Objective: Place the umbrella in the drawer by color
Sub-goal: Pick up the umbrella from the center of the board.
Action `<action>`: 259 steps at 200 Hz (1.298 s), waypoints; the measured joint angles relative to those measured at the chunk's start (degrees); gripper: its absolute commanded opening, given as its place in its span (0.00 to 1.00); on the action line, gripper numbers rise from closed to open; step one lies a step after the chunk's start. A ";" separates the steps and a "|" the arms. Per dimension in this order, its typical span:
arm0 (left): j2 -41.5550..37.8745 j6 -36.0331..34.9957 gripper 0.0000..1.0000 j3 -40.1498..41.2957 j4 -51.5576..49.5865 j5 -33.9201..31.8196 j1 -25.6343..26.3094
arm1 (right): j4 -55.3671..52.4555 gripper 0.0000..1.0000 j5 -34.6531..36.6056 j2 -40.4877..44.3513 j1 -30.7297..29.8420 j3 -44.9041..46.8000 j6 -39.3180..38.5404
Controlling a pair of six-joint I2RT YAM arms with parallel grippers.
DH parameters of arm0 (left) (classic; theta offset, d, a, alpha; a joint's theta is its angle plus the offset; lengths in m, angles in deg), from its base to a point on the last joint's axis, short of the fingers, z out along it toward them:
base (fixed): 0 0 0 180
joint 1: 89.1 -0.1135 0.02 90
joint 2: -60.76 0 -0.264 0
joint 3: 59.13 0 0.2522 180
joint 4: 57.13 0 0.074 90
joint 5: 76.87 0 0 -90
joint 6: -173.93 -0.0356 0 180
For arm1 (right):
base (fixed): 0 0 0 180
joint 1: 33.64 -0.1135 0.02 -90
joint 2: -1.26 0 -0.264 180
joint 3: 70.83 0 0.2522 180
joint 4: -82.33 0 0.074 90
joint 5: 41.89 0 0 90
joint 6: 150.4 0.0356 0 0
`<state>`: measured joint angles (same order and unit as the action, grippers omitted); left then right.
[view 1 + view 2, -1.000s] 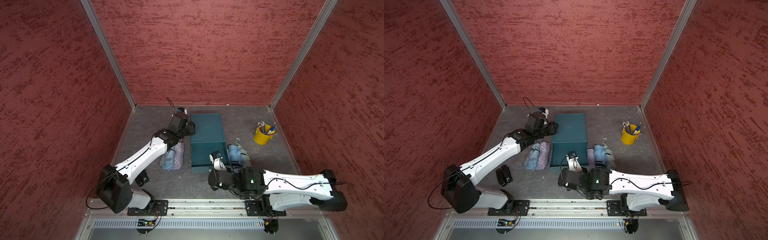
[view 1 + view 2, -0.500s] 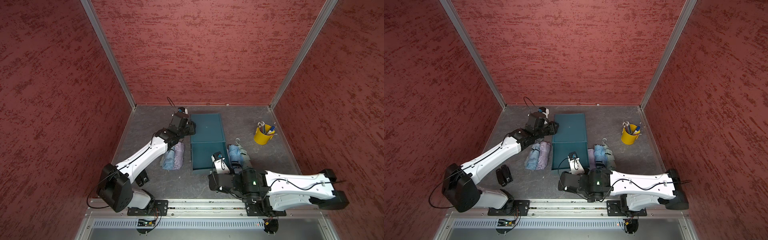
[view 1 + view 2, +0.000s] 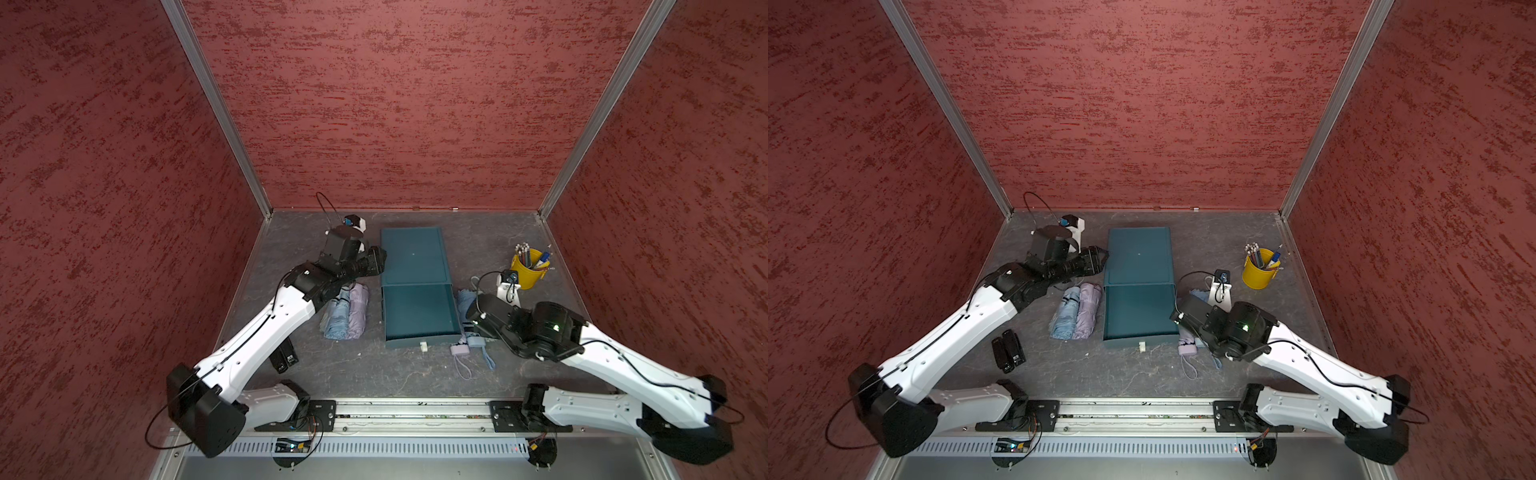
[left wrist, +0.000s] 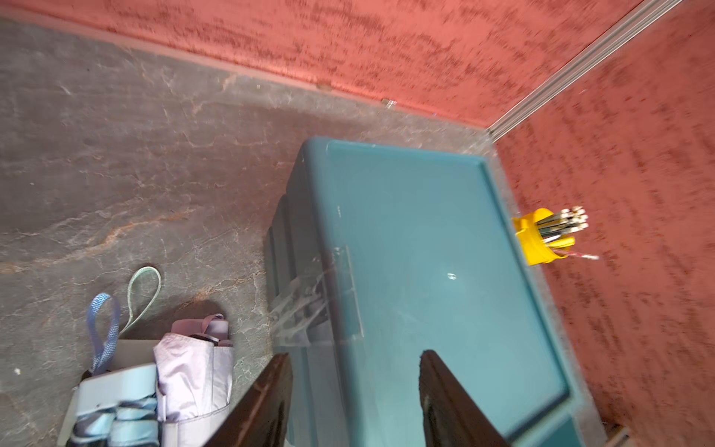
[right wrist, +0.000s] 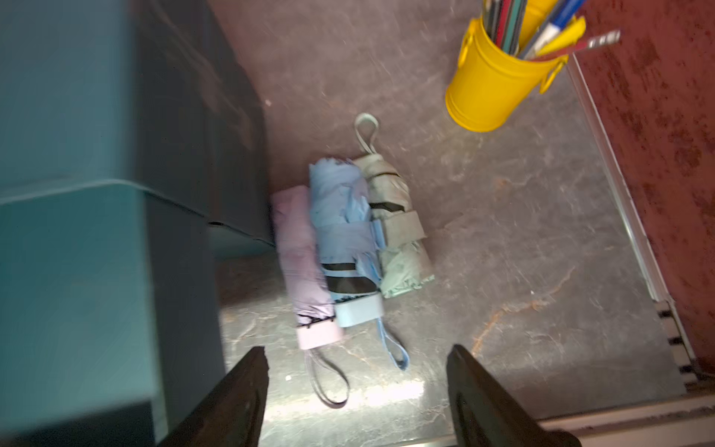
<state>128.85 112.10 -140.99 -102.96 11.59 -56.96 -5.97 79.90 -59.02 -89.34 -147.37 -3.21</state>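
Umbrella (image 5: 301, 263), lilac, rolled crinkled fabric

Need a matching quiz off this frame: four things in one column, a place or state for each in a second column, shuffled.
Things:
1. yellow cup
2. pulled-out drawer
3. green umbrella
4. two black blocks

Places or states:
A. open, nothing visible inside
B. on the floor beside the left arm
C. holds pens and pencils, near a back corner
D. outer end of its row, farthest from the drawer unit

Pairs: 1-C, 2-A, 3-D, 4-B
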 measured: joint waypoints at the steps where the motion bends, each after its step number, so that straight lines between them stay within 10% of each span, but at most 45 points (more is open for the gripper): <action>1: -0.46 0.09 0.55 0.02 -0.09 0.00 0.00 | 0.22 0.76 -0.24 -0.04 0.22 0.31 -0.17; 64: -18.86 4.57 0.55 12.81 -0.63 3.48 0.02 | 20.74 0.66 -15.06 -5.64 12.94 14.36 -12.11; 113: -18.84 7.19 0.51 15.82 -0.85 6.58 0.33 | 29.24 0.62 -21.35 -8.15 18.93 18.10 -16.26; 232: -16.20 7.58 0.50 15.93 0.70 7.65 2.34 | 30.77 0.00 -19.85 -16.35 19.54 16.76 -18.78; 259: -15.47 7.48 0.50 15.93 0.90 7.63 2.51 | 29.73 0.00 -19.52 -15.91 19.54 16.39 -18.47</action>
<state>113.38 119.57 -125.05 -102.06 19.22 -54.45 23.75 60.38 -74.93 -69.80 -130.98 -21.68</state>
